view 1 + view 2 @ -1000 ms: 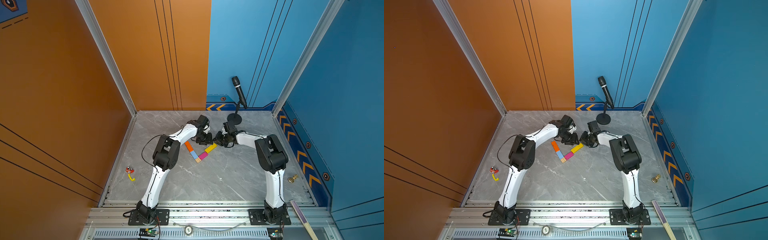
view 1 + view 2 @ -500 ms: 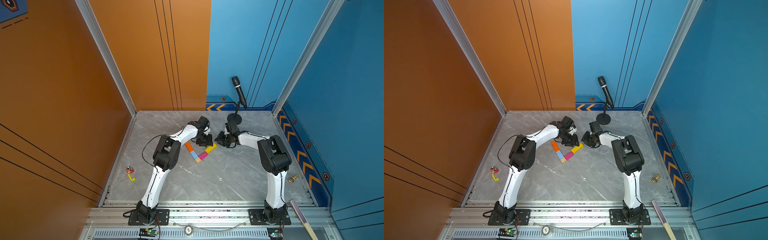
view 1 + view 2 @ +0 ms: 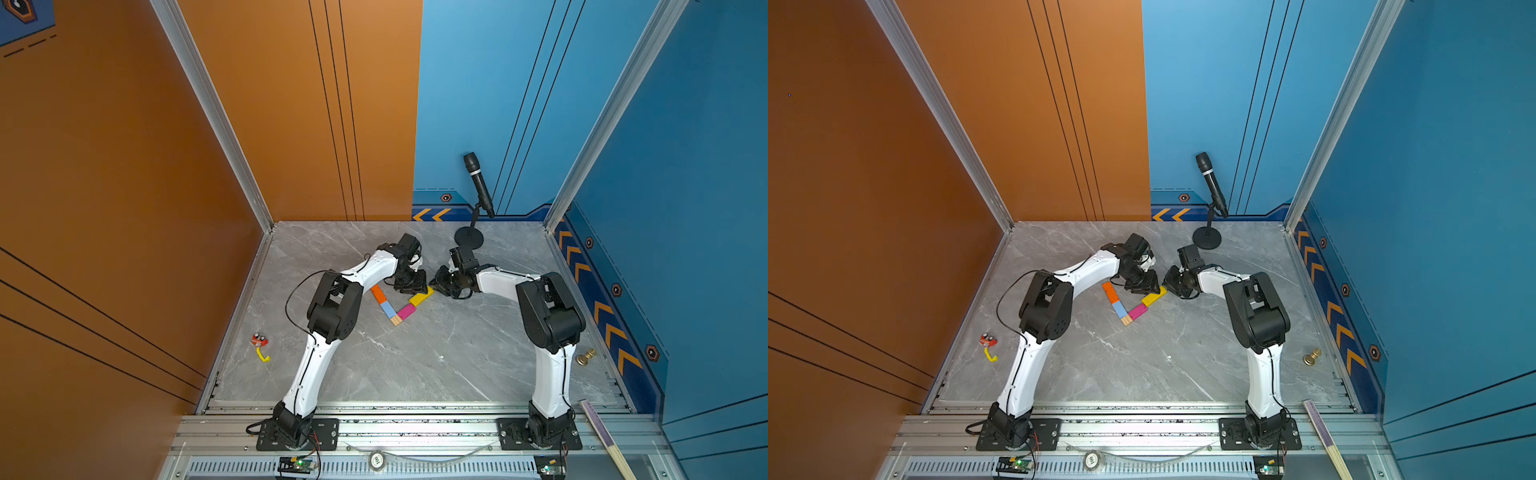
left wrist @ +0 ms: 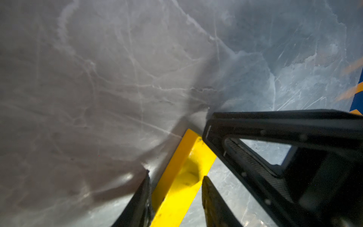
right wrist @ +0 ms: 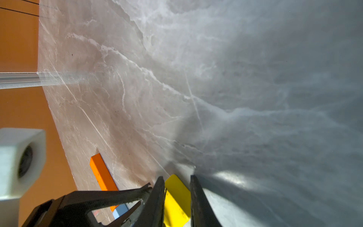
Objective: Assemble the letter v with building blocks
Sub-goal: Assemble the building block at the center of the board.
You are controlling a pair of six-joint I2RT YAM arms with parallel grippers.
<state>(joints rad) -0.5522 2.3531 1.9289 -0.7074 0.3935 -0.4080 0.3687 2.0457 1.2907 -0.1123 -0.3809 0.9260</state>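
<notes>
The building blocks lie as the letter v in both top views: orange (image 3: 378, 293), light blue (image 3: 387, 308), wood (image 3: 396, 320) at the point, pink (image 3: 406, 311) and yellow (image 3: 420, 297). My left gripper (image 3: 411, 286) and right gripper (image 3: 436, 284) meet at the yellow block's far end. In the left wrist view my left gripper (image 4: 175, 175) is part open astride the yellow block (image 4: 182, 176). In the right wrist view my right gripper (image 5: 177, 177) is shut on that block's end (image 5: 176, 192); the orange block (image 5: 102, 173) lies beside it.
A microphone stand (image 3: 468, 237) is just behind the right arm. A red-and-yellow gadget (image 3: 259, 345) lies near the left wall, a brass knob (image 3: 585, 356) near the right wall, and a flat stick (image 3: 606, 440) on the front rail.
The right arm's elbow has drifted slightly toward the front. Both grippers and the blocks stay where they were.
</notes>
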